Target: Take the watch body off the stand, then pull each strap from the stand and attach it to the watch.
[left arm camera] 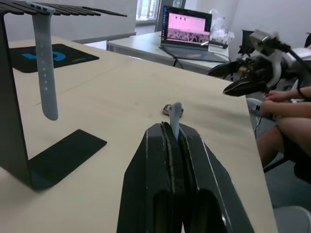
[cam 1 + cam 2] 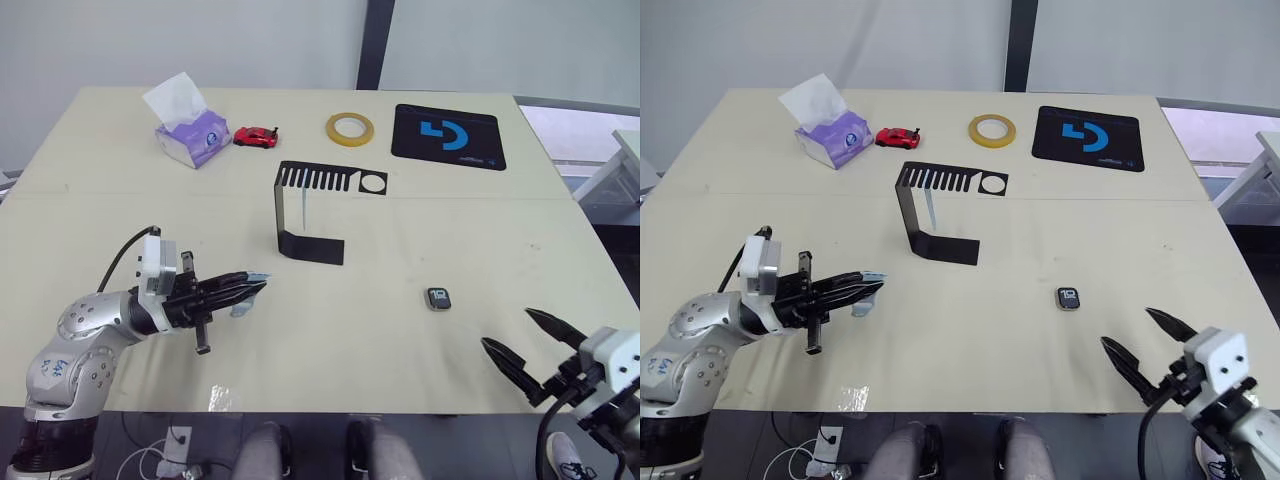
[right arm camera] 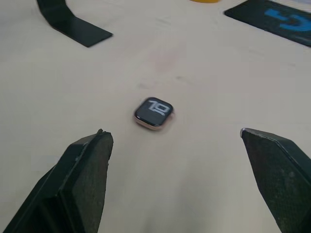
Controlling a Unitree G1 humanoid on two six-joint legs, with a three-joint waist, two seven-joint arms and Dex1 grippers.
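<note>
While the cream table (image 2: 330, 330) spreads across most of the head views, its far edge carries the loose items: a black mat with a blue logo (image 2: 448, 136) on the far right, a tissue box (image 2: 190, 134) on the far left, and between them a small red toy car (image 2: 256, 137) and a yellow tape ring (image 2: 349, 127).

Stand (image 2: 311, 205): black sheet-metal bracket, upright near table centre, slotted top plate with a round hole at its right end, flat base on the tabletop. One strap (image 1: 44, 63), pale grey-blue, hangs straight down from the comb slots; its lower end is clear of the base.

Left gripper (image 2: 255, 288): low over the table, left of the stand and nearer the robot. Fingers pressed together, pinching the second strap (image 1: 175, 120); a short pale end stands up out of the fingertips in the left wrist view.

Right gripper (image 2: 525, 345): at the near right edge of the table, fingers spread wide, nothing between them.

Watch body (image 3: 153, 114): flat on the table, screen up with white digits, right of the stand base and well apart from it. It lies ahead of the right gripper's spread fingers, untouched.
</note>
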